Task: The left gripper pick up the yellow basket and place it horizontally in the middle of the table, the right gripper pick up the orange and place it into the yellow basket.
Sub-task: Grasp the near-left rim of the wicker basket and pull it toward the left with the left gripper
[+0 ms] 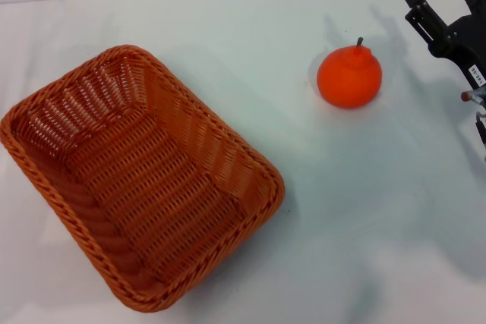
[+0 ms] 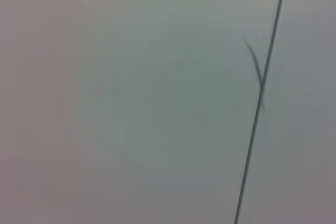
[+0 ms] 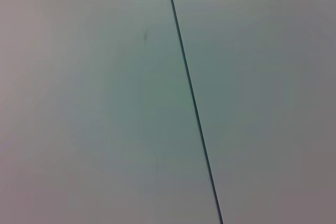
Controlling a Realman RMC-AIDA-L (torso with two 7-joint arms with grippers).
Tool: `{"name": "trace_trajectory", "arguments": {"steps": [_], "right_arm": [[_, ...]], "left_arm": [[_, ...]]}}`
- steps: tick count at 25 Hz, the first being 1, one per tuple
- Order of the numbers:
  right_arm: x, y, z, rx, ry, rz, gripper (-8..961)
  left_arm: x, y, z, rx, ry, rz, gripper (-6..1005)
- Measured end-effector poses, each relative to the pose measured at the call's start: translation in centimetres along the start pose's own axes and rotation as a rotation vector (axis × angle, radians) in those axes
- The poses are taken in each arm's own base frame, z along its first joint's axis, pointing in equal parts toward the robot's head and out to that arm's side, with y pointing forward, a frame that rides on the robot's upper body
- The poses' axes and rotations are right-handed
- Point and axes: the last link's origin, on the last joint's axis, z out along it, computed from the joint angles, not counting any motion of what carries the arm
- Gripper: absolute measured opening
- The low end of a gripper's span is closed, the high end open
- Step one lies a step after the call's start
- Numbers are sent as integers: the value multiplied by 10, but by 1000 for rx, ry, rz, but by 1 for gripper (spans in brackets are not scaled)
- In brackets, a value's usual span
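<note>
The one large rectangular woven wicker basket of orange-brown colour [image 1: 140,184] lies nearest, at the left near corner of the plain white smooth table [image 1: 364,210], turned diagonally and empty. The left gripper is not visible. I judge it should grasp the braided rim and rotate the basket level at the centre. One bright orange round fruit [image 1: 348,76] stands toward the far right edge. One black two-pronged right gripper [image 1: 444,4] waits beside it, prongs apart, holding nothing.

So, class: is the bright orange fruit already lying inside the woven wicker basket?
No: the orange fruit sits on the white table, clear of the empty wicker basket.
</note>
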Motion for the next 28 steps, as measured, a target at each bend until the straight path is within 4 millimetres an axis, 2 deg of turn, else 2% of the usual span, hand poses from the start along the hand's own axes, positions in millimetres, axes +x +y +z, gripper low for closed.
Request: {"name": "trace_trajectory", "arguments": {"steps": [4,10,18,22,25,28], "right_arm": [[0,0,0,-2,1,0,930],[2,0,4,4,7,-1,930],[2,-1,6,7,9,-2,930],[2,-1,5,10,5,0,930],[1,-1,5,11,3,6,931],[1,-1,5,11,2,8,931]], "left_arm": [[0,-1,1,5,1,-1,780],[3,-3,2,10,9,4,867],[6,-3,3,-19,-13,-24,897],[25,-2,18,-174,-134,-98,893],[51,4,41,-350,-366,-141,891],[68,13,56,-445,-525,-99,890]]}}
